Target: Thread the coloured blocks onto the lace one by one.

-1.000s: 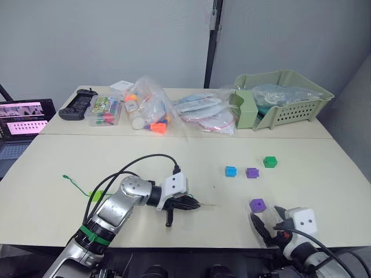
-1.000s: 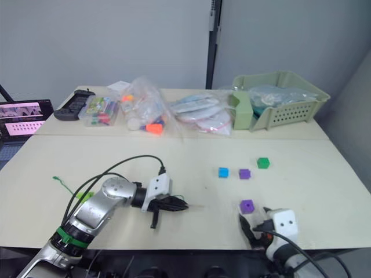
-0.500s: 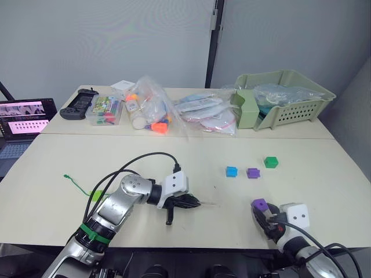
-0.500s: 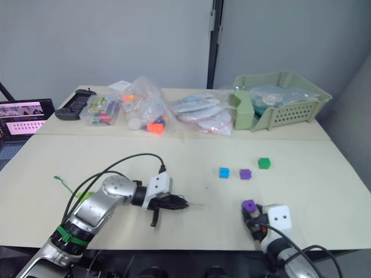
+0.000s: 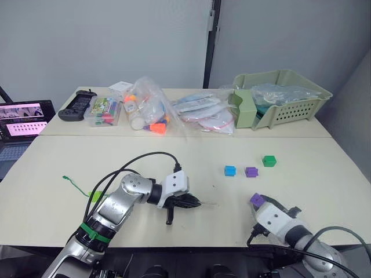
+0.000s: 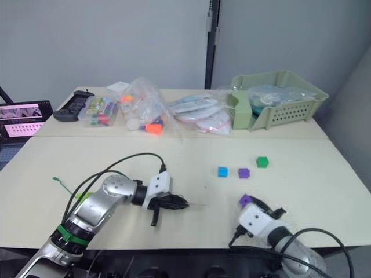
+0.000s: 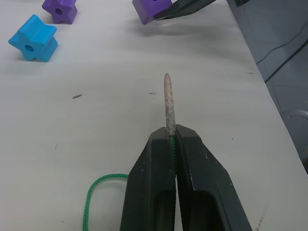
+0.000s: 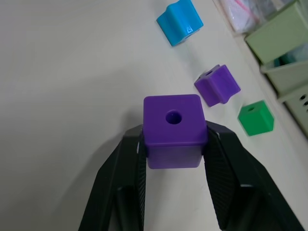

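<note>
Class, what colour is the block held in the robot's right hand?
Purple block, clearest in the right wrist view.

Even, bright overhead light falls across the pale bench (image 5: 69, 156), and shadows under things are soft and short. The head views are sharp, without glare. In the wrist views the near fingers (image 7: 154, 192) are slightly soft.

The purple cube (image 8: 173, 130) looks like smooth, slightly glossy plastic; the lace (image 7: 98, 190) is a twisted green cord with a rough pale tip (image 7: 168, 103); the table (image 5: 301, 191) is matt cream; the bags (image 5: 152, 110) are clear, crinkled plastic.
</note>
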